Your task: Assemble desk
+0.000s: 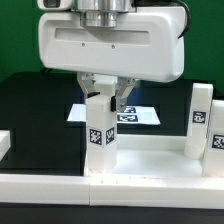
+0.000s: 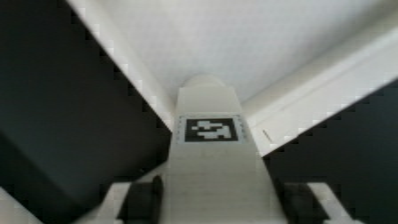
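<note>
No brand name or readable writing is showing anywhere; the only markings are black-and-white square tags. Two tags are sitting on adjacent faces of the leg (image 1: pixel 99 128) that the hand (image 1: pixel 104 100) is gripping, and the wrist view is showing the same kind of tag on that leg (image 2: pixel 214 150), its pattern blurred. More tags are appearing on the second leg (image 1: pixel 200 118) standing upright toward the exterior view's right, and on the marker board (image 1: pixel 135 114) lying flat on the black surface (image 1: pixel 30 100) behind the hand.

No container is in view.

The desk panel (image 1: pixel 150 165) is lying flat in the foreground, its raised rim running along the near edge. The held leg is standing upright with its lower end on or just above the panel; contact cannot be told. The second leg is standing at the panel's far edge, well apart from the held one.

The arm is hanging straight down from above, its large white wrist housing (image 1: pixel 110 45) filling the upper part of the exterior view. The hand is pointing downward, its fingers (image 2: pixel 313 197) narrowed onto the leg's upper part, one on each side.
</note>
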Controlling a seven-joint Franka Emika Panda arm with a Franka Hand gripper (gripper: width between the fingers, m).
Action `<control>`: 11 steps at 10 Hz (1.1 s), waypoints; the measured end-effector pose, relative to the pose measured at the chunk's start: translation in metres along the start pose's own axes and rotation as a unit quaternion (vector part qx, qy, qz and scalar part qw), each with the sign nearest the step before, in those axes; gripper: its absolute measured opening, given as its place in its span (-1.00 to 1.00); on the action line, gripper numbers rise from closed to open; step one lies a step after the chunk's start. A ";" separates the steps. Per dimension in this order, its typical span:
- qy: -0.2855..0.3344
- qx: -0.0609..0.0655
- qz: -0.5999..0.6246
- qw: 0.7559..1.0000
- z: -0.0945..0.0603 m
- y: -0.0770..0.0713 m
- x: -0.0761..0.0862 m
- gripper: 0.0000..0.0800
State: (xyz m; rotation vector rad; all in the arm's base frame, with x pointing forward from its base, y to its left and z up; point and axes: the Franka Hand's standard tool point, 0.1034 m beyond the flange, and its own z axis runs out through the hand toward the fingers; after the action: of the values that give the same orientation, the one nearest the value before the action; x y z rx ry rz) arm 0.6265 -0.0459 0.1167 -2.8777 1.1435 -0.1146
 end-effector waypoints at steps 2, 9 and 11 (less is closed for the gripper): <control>0.003 0.006 0.159 0.987 0.001 -0.002 -0.001 -0.29; -0.035 0.010 0.448 0.893 0.001 -0.005 -0.002 -0.29; -0.036 0.015 0.550 0.835 0.001 -0.004 0.001 -0.29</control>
State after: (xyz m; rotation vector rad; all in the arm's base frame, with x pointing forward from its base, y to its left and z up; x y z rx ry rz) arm 0.6302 -0.0431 0.1158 -1.7287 2.4642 0.0253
